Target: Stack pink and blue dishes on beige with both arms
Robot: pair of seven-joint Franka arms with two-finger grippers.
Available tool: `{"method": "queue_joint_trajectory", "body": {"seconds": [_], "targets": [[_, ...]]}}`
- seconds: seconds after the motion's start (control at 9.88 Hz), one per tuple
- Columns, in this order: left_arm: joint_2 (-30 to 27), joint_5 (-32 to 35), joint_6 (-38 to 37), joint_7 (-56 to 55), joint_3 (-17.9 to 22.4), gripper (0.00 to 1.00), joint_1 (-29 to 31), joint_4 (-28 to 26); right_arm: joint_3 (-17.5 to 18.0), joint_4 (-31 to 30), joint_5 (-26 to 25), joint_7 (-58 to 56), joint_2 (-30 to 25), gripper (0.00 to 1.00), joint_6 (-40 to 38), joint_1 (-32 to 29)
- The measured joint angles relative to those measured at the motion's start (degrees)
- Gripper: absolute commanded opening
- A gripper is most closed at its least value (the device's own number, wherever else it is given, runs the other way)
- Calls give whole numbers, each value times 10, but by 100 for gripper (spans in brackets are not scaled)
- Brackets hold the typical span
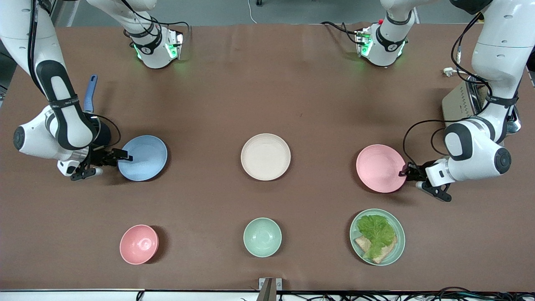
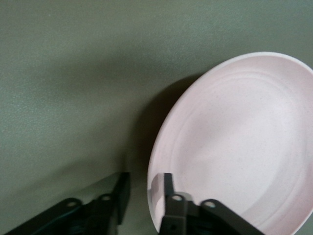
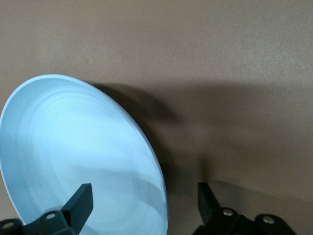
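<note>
Left gripper (image 1: 404,172) at pink plate (image 1: 379,168) rim, fingers narrow, straddling the edge. Right gripper (image 1: 125,155) spread wide around blue plate (image 1: 143,158) rim. Beige plate (image 1: 266,156) sits between the 2, mid-table (image 1: 267,83).

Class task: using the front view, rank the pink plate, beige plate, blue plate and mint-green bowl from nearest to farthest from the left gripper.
1. Pink plate: its rim sits between the left gripper fingers.
2. Beige plate: table middle.
3. Mint-green bowl: nearer the camera than the beige plate; close to call with it.
4. Blue plate: at the right gripper.
</note>
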Motion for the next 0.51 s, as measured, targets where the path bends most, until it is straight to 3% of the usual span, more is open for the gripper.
{"method": "queue_joint_trajectory", "body": {"seconds": [0.1, 0.2, 0.3, 0.51], "targets": [[0, 0, 0, 0, -3, 0, -1, 6, -1, -3, 2, 0, 0, 41, 0, 0], [-2, 0, -5, 0, -9, 0, -1, 18, -1, -5, 4, 0, 0, 17, 0, 0], [-6, 0, -17, -11, -21, 0, -1, 33, -2, -6, 9, 0, 0, 1, 0, 0], [-44, 12, -72, -90, -44, 0, -20, 52, -7, -8, 13, 1, 0, 0, -2, 0]]}}
